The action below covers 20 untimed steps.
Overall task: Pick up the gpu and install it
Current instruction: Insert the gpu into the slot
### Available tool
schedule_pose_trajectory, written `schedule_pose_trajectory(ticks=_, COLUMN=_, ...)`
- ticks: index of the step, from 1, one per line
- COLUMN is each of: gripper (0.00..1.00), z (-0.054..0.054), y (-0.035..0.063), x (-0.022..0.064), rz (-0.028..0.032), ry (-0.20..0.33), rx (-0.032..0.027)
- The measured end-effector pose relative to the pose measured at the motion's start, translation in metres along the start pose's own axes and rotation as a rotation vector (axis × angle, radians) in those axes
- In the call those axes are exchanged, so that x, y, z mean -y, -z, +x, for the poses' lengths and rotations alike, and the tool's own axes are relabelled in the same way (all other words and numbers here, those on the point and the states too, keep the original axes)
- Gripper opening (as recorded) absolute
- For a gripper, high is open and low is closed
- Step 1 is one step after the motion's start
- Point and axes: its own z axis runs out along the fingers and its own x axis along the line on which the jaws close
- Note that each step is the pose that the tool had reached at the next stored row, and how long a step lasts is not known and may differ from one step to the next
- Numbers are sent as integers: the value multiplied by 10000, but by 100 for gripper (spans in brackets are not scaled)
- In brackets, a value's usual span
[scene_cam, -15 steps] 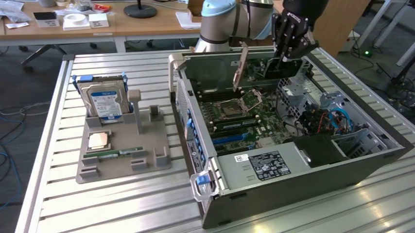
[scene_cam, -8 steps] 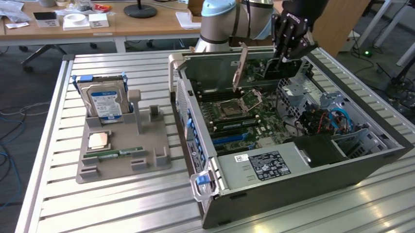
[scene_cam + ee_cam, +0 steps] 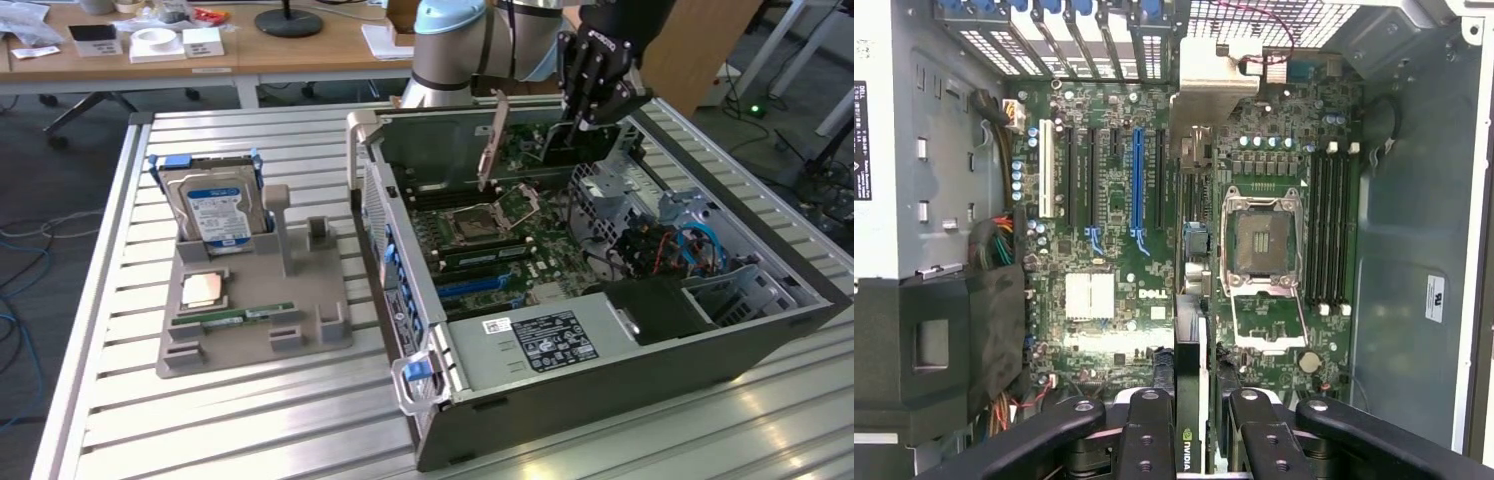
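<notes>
Hand (image 3: 590,118) clamps the gpu (image 3: 1191,370), upper right, over the open case (image 3: 601,380): pickup done, seating still left, I'd say.

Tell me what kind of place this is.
Probably a robotics lab or workshop: a robot arm over an open computer case on a slatted metal table, with wooden desks behind.

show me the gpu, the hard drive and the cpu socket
gpu (image 3: 1192,400), wrist view, on its dark edge near the nvidia logo
hard drive (image 3: 220,212), exterior view, on its blue-and-white label
cpu socket (image 3: 1264,245), wrist view, on the dark centre inside its metal frame
</notes>
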Motion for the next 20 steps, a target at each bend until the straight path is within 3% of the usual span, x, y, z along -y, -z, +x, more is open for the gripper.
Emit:
schedule_pose_trajectory(ticks=8, gripper=26, z=7, y=-2, x=-1, rz=2, ry=-2, rx=5)
schedule_pose_trajectory(ticks=20, gripper=26, z=113, y=1, x=-1, rz=1, ry=-1, rx=2)
